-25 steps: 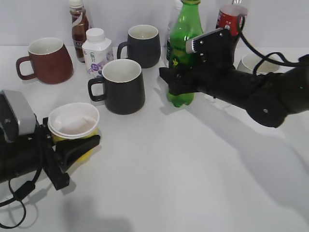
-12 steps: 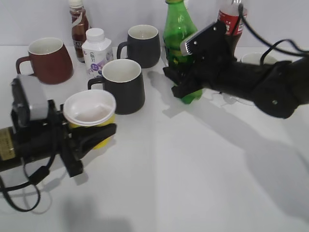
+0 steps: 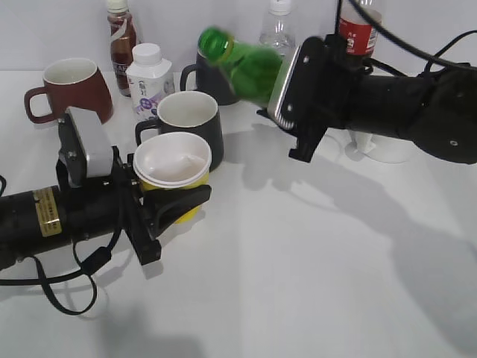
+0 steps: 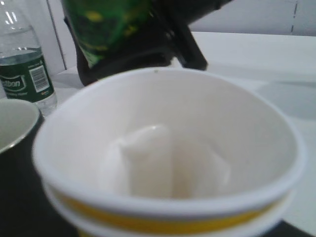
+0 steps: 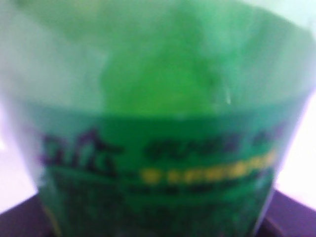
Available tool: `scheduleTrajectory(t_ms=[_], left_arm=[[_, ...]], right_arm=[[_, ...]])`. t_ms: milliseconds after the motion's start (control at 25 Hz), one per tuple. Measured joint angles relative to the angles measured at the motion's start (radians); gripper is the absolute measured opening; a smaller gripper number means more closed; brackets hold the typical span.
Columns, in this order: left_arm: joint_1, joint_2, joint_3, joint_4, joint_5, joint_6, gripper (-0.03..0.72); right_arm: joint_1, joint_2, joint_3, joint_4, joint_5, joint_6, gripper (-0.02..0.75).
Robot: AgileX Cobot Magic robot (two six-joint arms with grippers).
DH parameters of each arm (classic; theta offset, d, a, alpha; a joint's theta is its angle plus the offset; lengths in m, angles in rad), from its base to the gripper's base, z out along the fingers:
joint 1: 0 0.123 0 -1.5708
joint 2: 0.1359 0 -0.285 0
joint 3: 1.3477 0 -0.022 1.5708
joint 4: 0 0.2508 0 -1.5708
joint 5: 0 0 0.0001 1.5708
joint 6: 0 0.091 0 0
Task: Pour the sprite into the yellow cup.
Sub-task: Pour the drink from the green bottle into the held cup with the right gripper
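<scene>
Tabletop (image 3: pixel 298 268) in the exterior view is plain white and matte, with soft shadows at 3 o'clock; a pale wall (image 3: pixel 67 30) closes the back. The right gripper (image 3: pixel 292 113) is clamped on the sprite (image 3: pixel 250 63), which is off the surface and tipped with its green cap toward 10 o'clock. The left gripper (image 3: pixel 179 205) is closed around the yellow cup (image 3: pixel 173 171), held just in front of a black mug (image 3: pixel 190 119). A dark red mug (image 3: pixel 71 89) and a small white bottle (image 3: pixel 147 78) stand at 10 and 11 o'clock.

Left wrist view: the cup (image 4: pixel 168 163) fills the picture, its inside white; the green bottle (image 4: pixel 106 27) looms at 12 o'clock, a water bottle (image 4: pixel 24 74) at 9 o'clock.

Right wrist view: only the blurred green bottle (image 5: pixel 158 123) and its label show.
</scene>
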Motion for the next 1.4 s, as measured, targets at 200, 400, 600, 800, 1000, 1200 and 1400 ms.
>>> scheduleTrajectory(t_ms=[200, 400, 600, 800, 1000, 1200, 1400], left_arm=[[-0.002, 0.001, -0.021, -0.008, 0.020, 0.000, 0.325], [-0.016, 0.001, -0.054, -0.011, 0.053, 0.000, 0.325], [-0.041, 0.001, -0.061, -0.005, 0.096, 0.000, 0.325], [-0.041, 0.001, -0.061, 0.007, 0.099, 0.000, 0.325], [-0.041, 0.001, -0.061, 0.048, 0.099, 0.000, 0.325], [-0.041, 0.001, -0.061, 0.099, 0.098, 0.000, 0.324], [-0.041, 0.001, -0.061, 0.113, 0.089, -0.012, 0.323]], right_arm=[[0.000, 0.000, 0.000, -0.089, 0.004, -0.100, 0.427], [0.000, 0.000, 0.000, -0.097, 0.004, -0.227, 0.427], [0.000, 0.000, 0.000, -0.099, 0.004, -0.323, 0.427], [0.000, 0.000, 0.000, -0.099, 0.004, -0.396, 0.427], [0.000, -0.004, 0.000, -0.090, 0.004, -0.449, 0.427], [0.000, -0.023, 0.000, -0.072, 0.005, -0.494, 0.427], [0.000, -0.034, 0.000, -0.070, 0.005, -0.539, 0.427]])
